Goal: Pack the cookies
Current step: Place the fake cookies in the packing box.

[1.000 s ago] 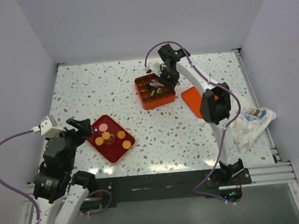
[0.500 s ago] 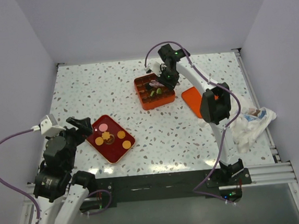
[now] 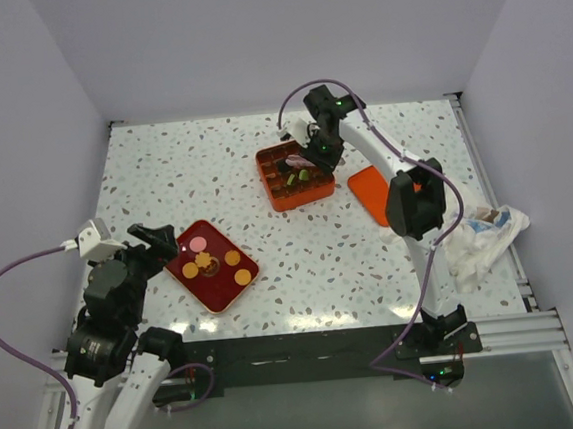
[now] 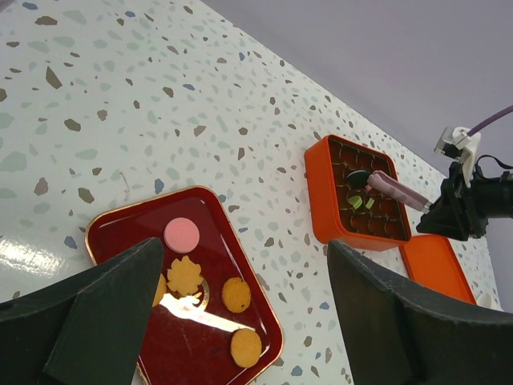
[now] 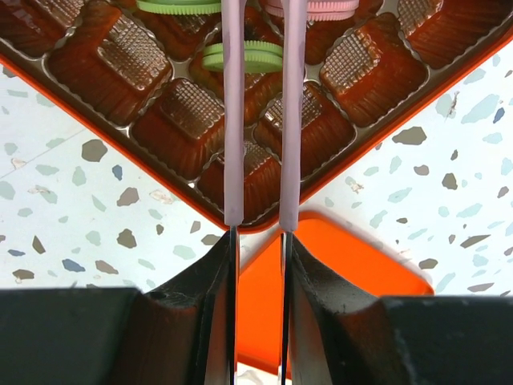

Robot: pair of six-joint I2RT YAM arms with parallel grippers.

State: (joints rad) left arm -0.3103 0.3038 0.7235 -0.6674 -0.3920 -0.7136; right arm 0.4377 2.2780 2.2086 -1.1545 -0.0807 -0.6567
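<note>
right gripper (image 5: pixel 263 12) over green cookie (image 5: pixel 256 57)

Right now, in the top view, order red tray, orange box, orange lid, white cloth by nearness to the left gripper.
1. Red tray, beside the left gripper
2. Orange box, centre back
3. Orange lid, right of it
4. White cloth, right edge

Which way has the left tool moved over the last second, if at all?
No. The left tool sits open at the same spot by the red tray's left edge throughout the top view.
</note>
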